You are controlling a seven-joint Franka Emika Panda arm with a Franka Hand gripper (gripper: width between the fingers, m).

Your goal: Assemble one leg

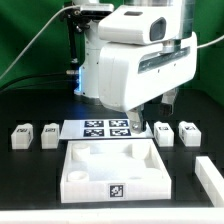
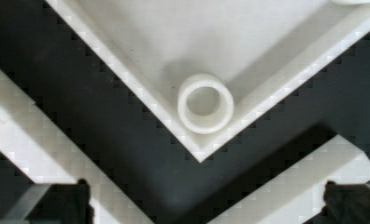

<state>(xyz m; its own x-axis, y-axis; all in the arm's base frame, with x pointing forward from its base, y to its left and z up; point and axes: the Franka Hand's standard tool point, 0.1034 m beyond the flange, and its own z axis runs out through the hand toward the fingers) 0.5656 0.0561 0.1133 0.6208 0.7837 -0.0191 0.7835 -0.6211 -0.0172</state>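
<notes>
Four legs stand on the black table, each a small white block with a tag. Two are at the exterior view's left (image 1: 20, 135) (image 1: 48, 133) and two at its right (image 1: 163, 133) (image 1: 187, 132). The large white square panel (image 1: 80, 182) lies in front. My gripper (image 1: 152, 110) hangs near the panel's front right corner, open and empty. In the wrist view the gripper (image 2: 203, 205) is open, with one dark fingertip (image 2: 54, 200) at each side. Below it is a corner of the panel (image 2: 146, 45) with a round socket (image 2: 205, 103). No leg shows in the wrist view.
The marker board (image 1: 108, 128) lies just behind the panel, between the two pairs of legs. Another white part (image 1: 210, 178) lies at the exterior view's right front edge. The arm's bulky white body hides the table behind the marker board.
</notes>
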